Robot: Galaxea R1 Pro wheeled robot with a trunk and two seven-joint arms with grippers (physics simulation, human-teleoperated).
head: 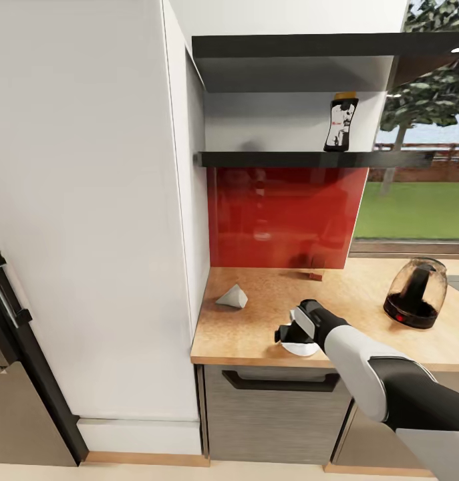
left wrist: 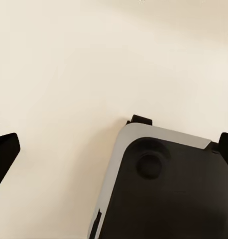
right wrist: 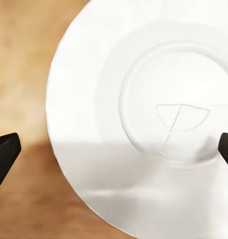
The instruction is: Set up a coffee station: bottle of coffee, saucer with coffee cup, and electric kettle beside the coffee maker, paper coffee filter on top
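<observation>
I see a matt, wood-grained bench (head: 256,334) under a glossy red wall panel (head: 282,214). The saucer (right wrist: 144,124) looks like smooth glazed white china. The kettle (head: 417,292) has a clear glassy dome on black plastic. The filter (head: 232,296) looks like dull paper, and the shelf (head: 289,159) a matt dark board.

right gripper (head: 290,332) over saucer (head: 301,349), filter (head: 232,296) and kettle (head: 416,292) nearby

light: bright, even, daylight from window (head: 423,167) at right of frame
shadows: soft; dark under shelf (head: 302,159) and in upper recess; faint band across saucer (right wrist: 144,114)
glare: pale reflections on red backsplash (head: 282,217)
focus: head view slightly soft, no motion blur
edges: no clear distortion
wrist views: washed-out, low contrast
</observation>
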